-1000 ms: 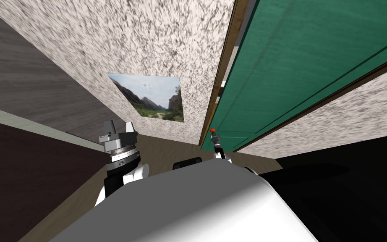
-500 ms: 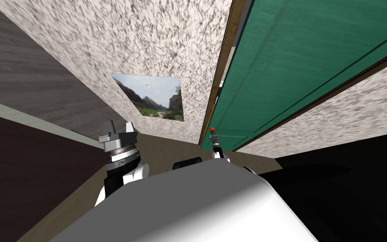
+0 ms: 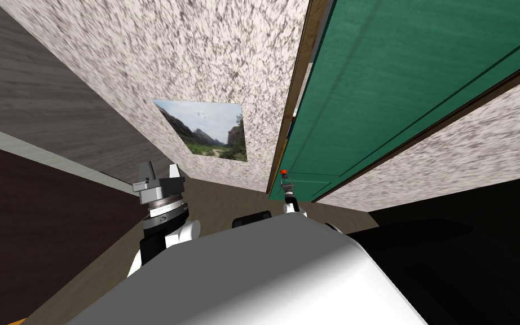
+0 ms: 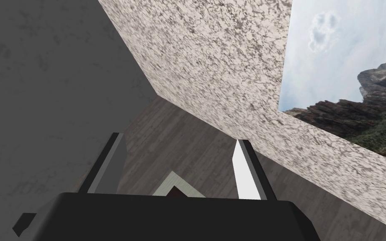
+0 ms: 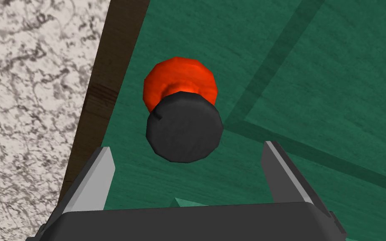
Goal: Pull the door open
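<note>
Knob (image 5: 183, 132) centred ahead of right tool (image 5: 186, 145), spread wide, nothing gripped; slip-off risked if closed short. Left tool (image 4: 179, 140) wide, idle.

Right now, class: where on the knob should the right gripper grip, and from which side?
Grip the black round cap across its sides, coming straight at the door face. The cap stands off the door on a red neck and lines up between the fingers of the open right gripper, so moving forward and shutting should probably do.
</note>
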Available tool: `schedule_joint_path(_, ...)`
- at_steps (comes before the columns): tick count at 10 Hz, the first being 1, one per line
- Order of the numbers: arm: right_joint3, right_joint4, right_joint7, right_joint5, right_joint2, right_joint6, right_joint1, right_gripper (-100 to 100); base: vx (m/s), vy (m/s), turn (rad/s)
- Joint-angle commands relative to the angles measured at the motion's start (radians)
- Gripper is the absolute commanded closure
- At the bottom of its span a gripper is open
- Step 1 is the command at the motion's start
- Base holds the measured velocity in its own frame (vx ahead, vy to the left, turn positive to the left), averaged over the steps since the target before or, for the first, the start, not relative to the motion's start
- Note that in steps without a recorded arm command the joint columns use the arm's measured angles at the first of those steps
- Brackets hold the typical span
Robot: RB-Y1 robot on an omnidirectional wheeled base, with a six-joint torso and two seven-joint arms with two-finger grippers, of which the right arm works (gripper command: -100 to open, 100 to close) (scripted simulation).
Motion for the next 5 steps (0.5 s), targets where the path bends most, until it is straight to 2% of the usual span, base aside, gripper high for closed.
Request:
schedule_joint_path(1,0.006,-0.002,-0.039,-0.011,0.004,0.003,-0.003,-100,-0.067,-0.008,0.009)
schedule_joint_path(5,0.032,-0.021,-0.145,-0.064,0.015,0.020,-0.008,-100,-0.054,-0.012,0.013)
